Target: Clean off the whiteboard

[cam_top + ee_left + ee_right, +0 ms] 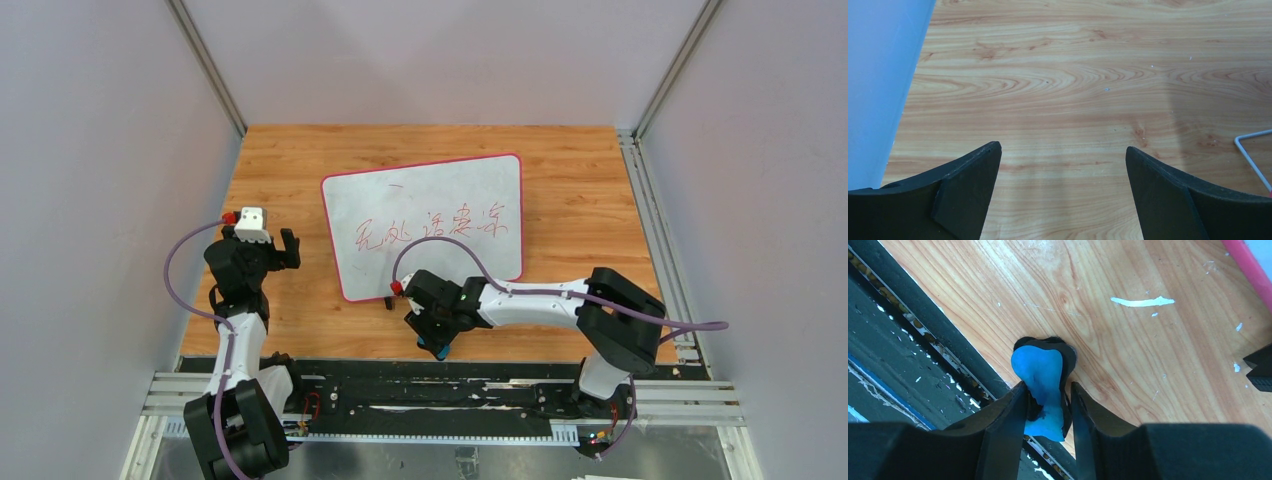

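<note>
My overhead view looks down from above and behind, on the near side of the whiteboard, and takes in all of it. My left wrist camera sits low to the whiteboard's left, facing the table, and catches only a corner of the board. My right wrist camera hangs very close, just off the whiteboard's near edge, with the blue eraser mid-frame. All three views share the board.
</note>
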Controlling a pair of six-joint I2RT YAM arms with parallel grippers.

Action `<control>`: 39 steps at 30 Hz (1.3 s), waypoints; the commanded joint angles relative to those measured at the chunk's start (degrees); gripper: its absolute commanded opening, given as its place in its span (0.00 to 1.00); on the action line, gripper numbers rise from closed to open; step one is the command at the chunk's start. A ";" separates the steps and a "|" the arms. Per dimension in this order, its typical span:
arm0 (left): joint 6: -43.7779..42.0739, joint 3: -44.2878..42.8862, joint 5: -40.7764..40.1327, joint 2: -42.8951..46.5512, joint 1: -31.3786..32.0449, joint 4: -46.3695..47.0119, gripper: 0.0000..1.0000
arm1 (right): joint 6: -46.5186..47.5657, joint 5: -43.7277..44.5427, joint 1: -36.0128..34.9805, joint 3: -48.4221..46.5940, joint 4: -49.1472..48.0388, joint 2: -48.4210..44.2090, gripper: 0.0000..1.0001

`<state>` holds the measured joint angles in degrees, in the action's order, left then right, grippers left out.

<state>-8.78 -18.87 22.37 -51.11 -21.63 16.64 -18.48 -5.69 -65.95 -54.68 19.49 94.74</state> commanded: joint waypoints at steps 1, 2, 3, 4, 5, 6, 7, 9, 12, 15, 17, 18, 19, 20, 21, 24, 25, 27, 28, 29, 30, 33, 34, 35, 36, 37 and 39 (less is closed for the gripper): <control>-0.53 -0.69 -0.13 0.93 -0.26 0.65 0.99 | -0.88 1.56 -0.93 0.75 -0.24 0.96 0.36; -0.53 -0.72 -0.18 0.93 -0.26 0.67 0.99 | -0.92 1.49 -0.99 0.72 -0.24 1.09 0.33; -0.54 -0.73 -0.14 0.92 -0.27 0.65 0.99 | -0.93 1.41 -1.00 0.71 -0.19 1.21 0.31; -0.49 -0.67 -0.13 0.93 -0.26 0.66 0.99 | -0.92 1.31 -1.02 0.57 -0.13 1.30 0.28; -0.59 -0.72 -0.13 0.93 -0.31 0.63 0.99 | -0.90 1.26 -1.01 0.47 -0.04 1.32 0.24; -0.59 -0.73 -0.13 0.93 -0.29 0.67 0.99 | -0.91 1.22 -1.02 0.38 0.16 1.33 0.20; -0.59 -0.70 -0.13 0.89 -0.30 0.67 0.99 | -0.88 1.16 -1.02 0.20 0.38 1.23 0.14; -0.60 -0.72 -0.13 0.83 -0.26 0.67 0.99 | -0.83 1.23 -1.06 -0.17 1.04 0.65 0.01; -0.58 -0.80 -0.05 0.76 -0.26 0.67 0.99 | -0.83 1.83 -1.47 -0.74 2.42 -1.76 0.01; -0.82 -0.91 0.67 0.46 -0.26 0.48 0.99 | -0.97 3.60 -1.85 -1.20 4.11 -5.74 0.01; -1.29 -1.16 1.67 0.09 -0.26 0.29 0.99 | -1.20 5.40 -1.90 -1.30 5.39 -10.01 0.01; -1.51 -1.37 2.22 -0.07 -0.26 0.12 0.99 | -1.40 6.48 -1.90 -1.35 6.04 -11.79 0.01; -1.64 -1.40 2.75 -0.26 -0.31 0.02 0.99 | -1.55 7.74 -1.90 -1.47 6.74 -13.85 0.01; -1.81 -1.55 3.35 -0.44 -0.26 -0.09 0.99 | -1.74 8.97 -1.90 -1.56 7.47 -15.85 0.01; -2.00 -1.64 4.10 -0.63 -0.26 -0.12 0.99 | -1.81 10.44 -1.89 -1.65 8.06 -17.78 0.01; -2.45 -2.91 7.88 -1.27 -0.27 -1.59 0.99 | -2.17 15.29 -1.85 -1.79 9.86 -23.64 0.01; -2.68 -3.70 8.84 -1.61 -0.30 -2.64 0.99 | -2.28 17.11 -1.82 -1.79 10.37 -25.47 0.01; -2.88 -5.55 10.94 -2.12 -0.28 -4.45 0.98 | -2.40 21.01 -1.90 -1.26 10.91 -28.84 0.01; -3.43 -6.49 12.10 -2.41 -0.26 -5.44 0.98 | -2.37 22.79 -1.90 -0.85 10.81 -30.41 0.01; -3.75 -7.62 13.14 -2.75 -0.26 -6.36 0.98 | -2.41 24.98 -1.88 -0.27 10.48 -31.83 0.01; -4.13 -8.56 14.15 -3.21 -0.30 -7.21 0.98 | -2.30 26.20 -1.90 0.79 9.49 -33.21 0.01; -5.50 -12.11 17.98 -5.37 -0.26 -9.74 0.98 | -1.88 28.20 -1.90 3.37 6.53 -36.57 0.01; -5.69 -13.37 19.07 -6.35 -0.32 -10.34 0.98 | -1.94 28.67 -1.90 3.72 6.38 -36.97 0.01; -5.66 -14.96 19.94 -7.51 -0.51 -10.78 0.98 | -1.95 28.86 -1.89 3.92 6.46 -37.19 0.01; -5.46 -16.11 21.14 -8.73 -0.82 -10.98 0.98 | -1.95 29.05 -1.90 4.03 6.58 -37.17 0.01; -5.28 -17.21 22.59 -9.83 -1.38 -10.94 0.98 | -2.04 29.16 -1.90 4.13 6.80 -37.07 0.01; -4.47 -19.52 25.33 -12.05 -2.99 -10.61 0.98 | -2.01 29.29 -1.90 4.30 7.18 -36.77 0.01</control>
<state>-13.08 -34.04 40.38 -59.88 -22.22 7.22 -19.99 20.10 -67.16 -51.46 26.85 57.69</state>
